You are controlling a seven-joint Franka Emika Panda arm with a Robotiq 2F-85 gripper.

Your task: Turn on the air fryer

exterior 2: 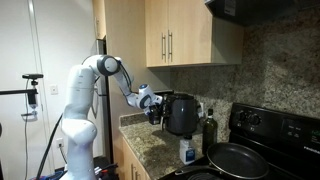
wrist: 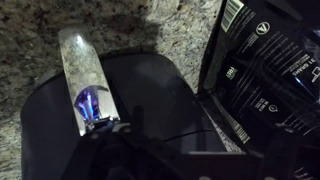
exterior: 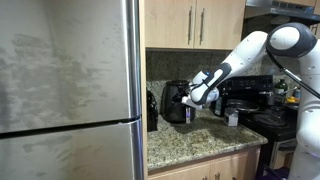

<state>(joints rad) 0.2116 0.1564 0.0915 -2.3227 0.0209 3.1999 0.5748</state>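
Note:
The air fryer [exterior: 177,101] is black, rounded and glossy and stands on the granite counter against the backsplash; it shows in both exterior views [exterior 2: 181,113]. My gripper [exterior: 197,97] is right at its upper side, touching or nearly touching it [exterior 2: 154,106]. In the wrist view the fryer's dark rounded top [wrist: 140,95] fills the middle. Its shiny metal handle, with a blue-purple reflection [wrist: 84,80], stands out from it. My fingers are dark shapes at the bottom edge, and whether they are open or shut does not show.
A small dark curved object [exterior: 152,108] stands beside the fridge [exterior: 70,80]. A black labelled bag [wrist: 265,70] is next to the fryer. A dark bottle [exterior 2: 210,127], a white bottle [exterior 2: 187,151] and a pan [exterior 2: 236,160] on the stove are nearby. Cabinets hang above.

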